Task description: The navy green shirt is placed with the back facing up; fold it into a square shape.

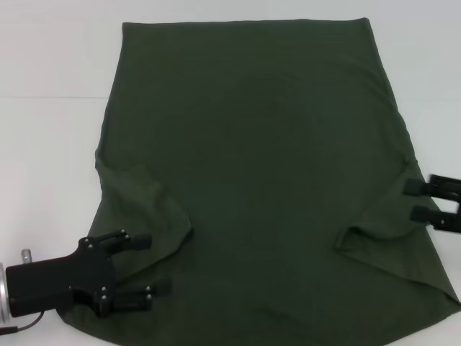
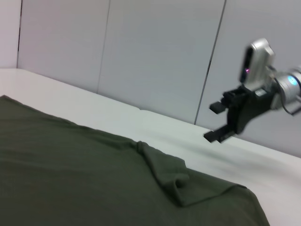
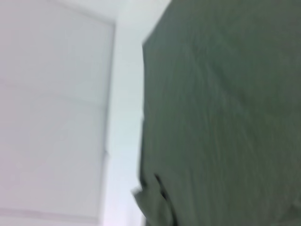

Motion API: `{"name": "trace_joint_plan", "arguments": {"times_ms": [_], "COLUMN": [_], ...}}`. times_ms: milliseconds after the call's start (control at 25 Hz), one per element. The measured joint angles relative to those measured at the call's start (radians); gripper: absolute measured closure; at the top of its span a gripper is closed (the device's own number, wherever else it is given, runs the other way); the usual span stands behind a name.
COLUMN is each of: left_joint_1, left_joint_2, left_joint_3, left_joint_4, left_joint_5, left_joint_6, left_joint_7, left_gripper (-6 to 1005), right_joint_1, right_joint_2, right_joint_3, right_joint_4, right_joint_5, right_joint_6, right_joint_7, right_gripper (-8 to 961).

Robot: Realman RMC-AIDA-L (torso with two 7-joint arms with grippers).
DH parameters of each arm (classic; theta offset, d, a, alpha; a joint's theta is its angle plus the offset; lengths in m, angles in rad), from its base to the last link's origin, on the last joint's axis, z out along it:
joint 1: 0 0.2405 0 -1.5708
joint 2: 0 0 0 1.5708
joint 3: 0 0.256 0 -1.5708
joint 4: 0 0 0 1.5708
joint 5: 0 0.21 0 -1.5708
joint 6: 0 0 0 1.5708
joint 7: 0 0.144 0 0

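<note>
Your navy green shirt (image 1: 252,180) lies spread flat over the white table (image 1: 43,65), filling most of the frame, both sleeves folded in onto its body. Your left gripper (image 1: 137,274) sits at lower left over the shirt's edge, fingers parted and holding nothing. Your right gripper (image 1: 418,200) hangs released at the right edge.
</note>
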Motion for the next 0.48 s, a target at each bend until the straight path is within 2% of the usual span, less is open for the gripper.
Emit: {"name": "trace_joint_plan", "arguments": {"times_ms": [80, 240, 480], "left_joint_1": [-0.004, -0.011, -0.035], "left_joint_2": [-0.002, -0.005, -0.008], "left_joint_3": [-0.008, -0.013, -0.014], "left_joint_4": [-0.001, -0.001, -0.009], "left_joint_5": [-0.001, -0.002, -0.005], "left_joint_6": [0.0, 0.0, -0.002], "left_joint_7": [0.0, 0.0, 0.0], "left_gripper": [123, 123, 123], "right_joint_1": [-0.039, -0.074, -0.06], "right_joint_2": [0.006, 0.031, 0.027], "right_joint_3": [0.039, 0.068, 0.053], "right_joint_4": [0.053, 0.088, 0.11], "right_joint_5": [0.033, 0.044, 0.014], "right_joint_6": [0.002, 0.029, 0.101], "right_joint_7": [-0.039, -0.05, -0.015], "right_gripper": [166, 167, 168]}}
